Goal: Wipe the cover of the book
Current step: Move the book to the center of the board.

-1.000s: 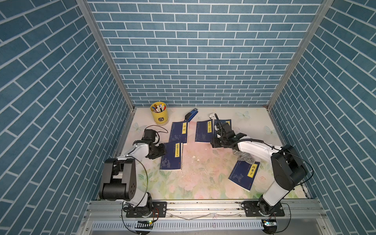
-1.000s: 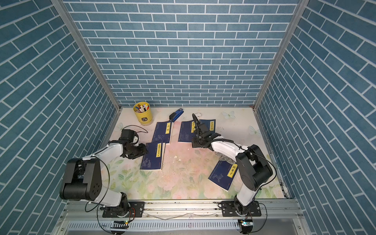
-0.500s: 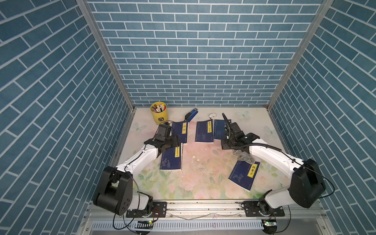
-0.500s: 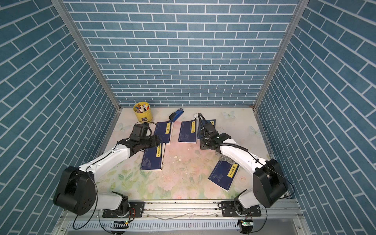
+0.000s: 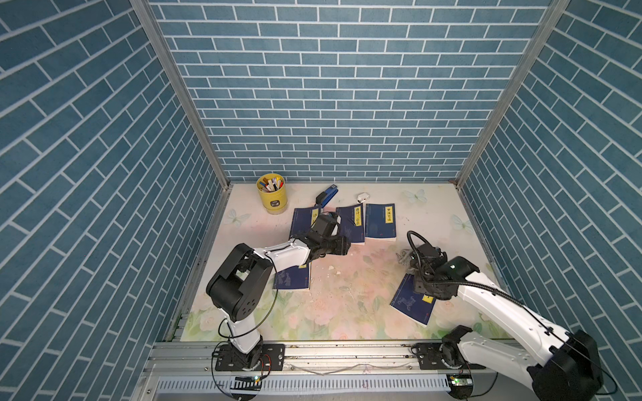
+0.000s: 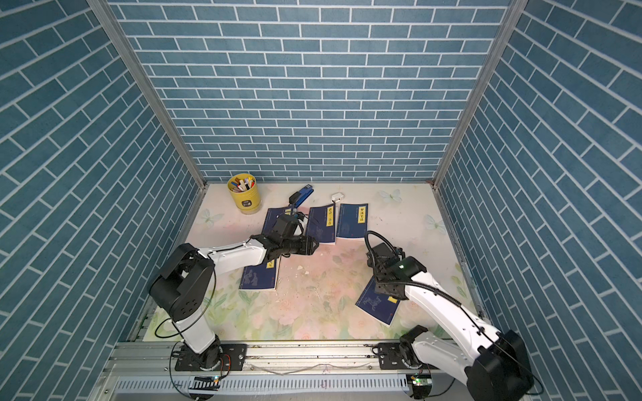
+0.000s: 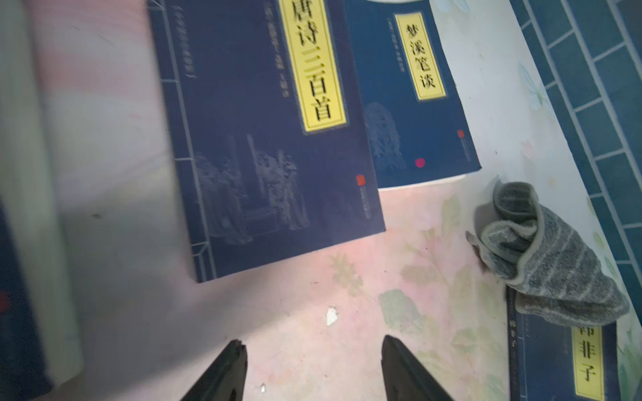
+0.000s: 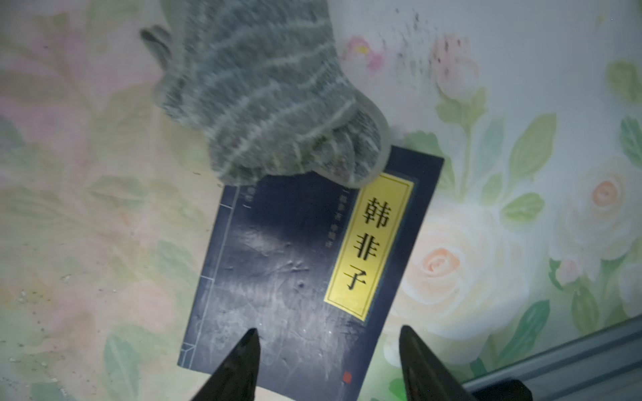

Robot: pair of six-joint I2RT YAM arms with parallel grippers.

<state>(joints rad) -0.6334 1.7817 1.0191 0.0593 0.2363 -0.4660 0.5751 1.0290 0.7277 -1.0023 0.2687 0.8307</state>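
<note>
The left fingers (image 7: 222, 375) hang parted and empty over the bare floral surface (image 7: 312, 298), just short of the 唐诗三百首 book (image 7: 250, 156), which lies beside the 梦溪笔谈 book (image 7: 410, 114). Further right, a crumpled grey striped cloth (image 8: 271, 93) lies over the back edge of the 韩非子 book (image 8: 285, 270), which lies flat at the surface's front right. The right fingers (image 8: 239, 364) hover above that cover, spread apart and holding nothing.
</note>
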